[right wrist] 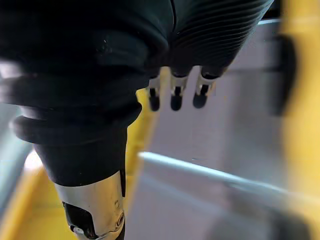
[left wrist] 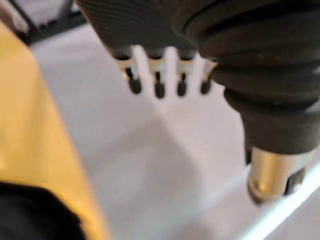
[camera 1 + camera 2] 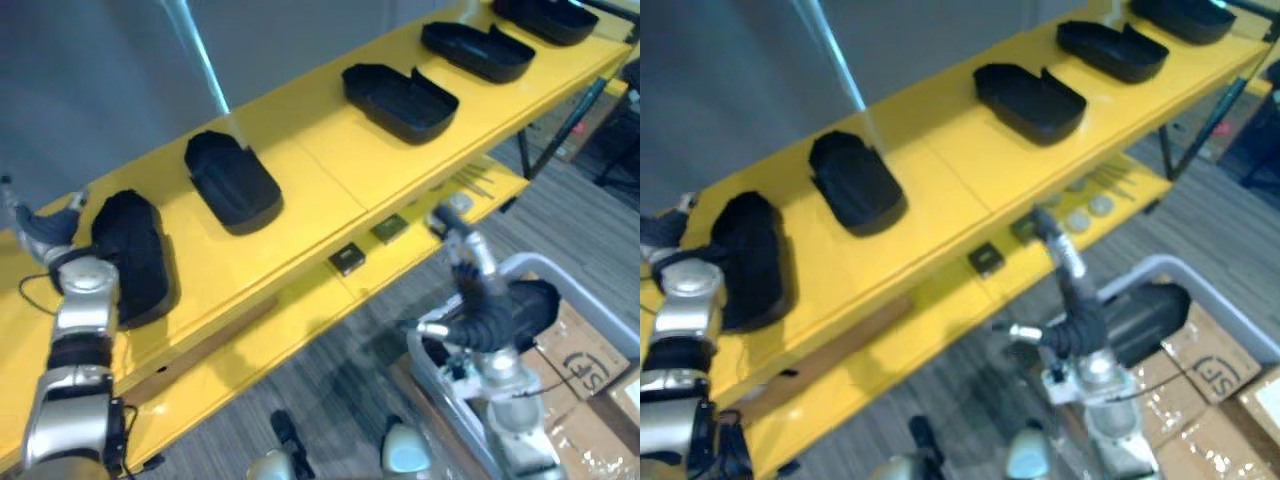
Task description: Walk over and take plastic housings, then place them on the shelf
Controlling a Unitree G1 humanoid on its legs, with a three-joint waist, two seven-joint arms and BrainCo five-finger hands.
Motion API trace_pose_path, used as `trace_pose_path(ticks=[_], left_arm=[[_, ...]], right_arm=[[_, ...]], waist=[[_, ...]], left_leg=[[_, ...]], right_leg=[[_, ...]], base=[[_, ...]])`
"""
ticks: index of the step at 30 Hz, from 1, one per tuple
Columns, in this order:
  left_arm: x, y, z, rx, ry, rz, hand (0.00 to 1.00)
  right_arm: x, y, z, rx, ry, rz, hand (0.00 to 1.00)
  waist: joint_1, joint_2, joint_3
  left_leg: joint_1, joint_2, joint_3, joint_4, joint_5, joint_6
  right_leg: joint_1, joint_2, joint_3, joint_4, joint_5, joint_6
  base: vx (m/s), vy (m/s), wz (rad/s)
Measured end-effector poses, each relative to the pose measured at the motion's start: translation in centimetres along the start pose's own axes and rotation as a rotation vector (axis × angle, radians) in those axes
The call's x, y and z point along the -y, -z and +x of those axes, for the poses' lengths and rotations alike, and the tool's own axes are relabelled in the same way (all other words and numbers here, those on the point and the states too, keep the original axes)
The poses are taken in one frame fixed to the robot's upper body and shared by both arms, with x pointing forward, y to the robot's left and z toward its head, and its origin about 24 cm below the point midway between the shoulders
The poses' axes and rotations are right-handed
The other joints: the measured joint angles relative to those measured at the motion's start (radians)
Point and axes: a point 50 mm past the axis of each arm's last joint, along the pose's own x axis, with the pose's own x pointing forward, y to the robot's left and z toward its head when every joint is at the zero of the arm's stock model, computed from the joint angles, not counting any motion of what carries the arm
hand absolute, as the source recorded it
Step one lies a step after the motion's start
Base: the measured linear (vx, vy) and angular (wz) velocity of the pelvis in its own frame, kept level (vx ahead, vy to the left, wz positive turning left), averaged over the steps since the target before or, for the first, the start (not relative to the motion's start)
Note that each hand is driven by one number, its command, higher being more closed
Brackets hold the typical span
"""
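You have the yellow shelf (image 3: pixel 330 190) with a grey bin (image 3: pixel 565 278) near it. Five black plastic housings (image 3: pixel 400 100) sit in a row on its top level. The left robot hand (image 3: pixel 45 235) is released, fingers straight, just beside the leftmost housing (image 3: pixel 135 255). The right robot hand (image 3: pixel 468 262) is released by the bin.

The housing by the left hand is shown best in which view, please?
Left eye view: the housing lies nearly whole on the shelf. Right eye view is similar; left wrist view catches a dark corner.

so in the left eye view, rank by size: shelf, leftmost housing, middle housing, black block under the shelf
1. shelf
2. leftmost housing and middle housing: about alike, and nearness makes it unsure
3. black block
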Motion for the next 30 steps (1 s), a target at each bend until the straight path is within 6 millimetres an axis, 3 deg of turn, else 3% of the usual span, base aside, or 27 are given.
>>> trace_pose_path(ticks=[3, 7, 10, 13, 19, 21, 23, 25, 30], left_arm=[[0.0, -2.2, -1.1, 0.084, -0.017, -0.154, 0.00], [-1.2, -3.8, -3.7, 0.191, -0.028, -0.272, 0.00], [-2.5, -3.8, -5.4, 0.222, -0.053, -0.309, 0.00], [-5.1, -2.8, -7.7, 0.227, -0.125, -0.273, 0.00], [-9.3, 1.9, -11.3, 0.067, -0.244, -0.106, 0.00], [-10.3, 4.7, -12.9, -0.075, -0.205, -0.009, 0.00], [-11.2, 8.4, -15.0, -0.257, -0.162, 0.085, 0.00], [-12.5, 12.8, -19.0, -0.503, -0.087, 0.198, 0.00], [-13.9, 16.9, -25.7, -0.794, 0.085, 0.330, 0.00]], right_arm=[[0.2, -0.8, 2.4, 0.122, -0.007, 0.023, 0.00], [-0.9, -0.9, 3.7, 0.161, -0.081, 0.119, 0.00], [-1.8, -1.0, 4.5, 0.174, -0.142, 0.143, 0.00], [-3.0, -0.8, 4.7, 0.156, -0.194, 0.209, 0.00], [-6.0, 1.0, 4.3, 0.028, -0.344, 0.382, 0.00], [-7.6, 1.8, 3.9, -0.054, -0.424, 0.437, 0.00], [-9.2, 2.7, 3.6, -0.127, -0.486, 0.477, 0.00], [-10.6, 4.0, 3.3, -0.219, -0.548, 0.497, 0.00], [-12.3, 6.2, 3.1, -0.348, -0.641, 0.491, 0.00]], waist=[[0.029, -0.002, -0.006], [0.077, -0.014, -0.078], [0.116, -0.017, -0.109], [0.155, -0.016, -0.134], [0.221, -0.032, -0.178], [0.247, -0.049, -0.192], [0.271, -0.061, -0.200], [0.284, -0.078, -0.202], [0.320, -0.105, -0.203]], left_leg=[[-0.002, 0.000, -0.018, 0.000, -0.001, 0.002], [-0.017, -0.015, -0.073, 0.000, -0.001, 0.004], [-0.016, -0.024, -0.110, 0.000, 0.000, 0.004], [-0.018, -0.033, -0.148, 0.000, 0.001, 0.006], [-0.056, -0.036, -0.219, -0.001, 0.013, 0.004], [-0.070, -0.038, -0.240, -0.001, 0.019, 0.003], [-0.071, -0.038, -0.250, -0.001, 0.019, 0.003], [-0.076, -0.043, -0.271, -0.001, 0.021, 0.001], [-0.098, -0.043, -0.293, -0.001, 0.025, 0.003]], right_leg=[[0.034, 0.009, -0.023, -0.053, 0.025, 0.004], [0.080, 0.008, -0.082, -0.103, 0.034, 0.010], [0.115, 0.009, -0.121, -0.125, 0.034, 0.010], [0.146, 0.009, -0.162, -0.145, 0.034, 0.010], [0.166, 0.029, -0.232, -0.184, 0.027, 0.002], [0.173, 0.037, -0.257, -0.194, 0.027, 0.002], [0.177, 0.039, -0.264, -0.197, 0.027, 0.002], [0.186, 0.040, -0.284, -0.201, 0.025, 0.004], [0.183, 0.045, -0.311, -0.206, 0.023, 0.005]], base=[[-0.01, 0.025, 0.18], [0.05, 0.019, 0.37], [0.05, -0.006, 0.38], [0.01, -0.002, 0.39], [-0.03, -0.014, 0.37], [-0.02, -0.028, 0.28], [-0.01, -0.020, 0.16], [-0.02, -0.011, 0.23], [-0.03, 0.001, 0.17]])
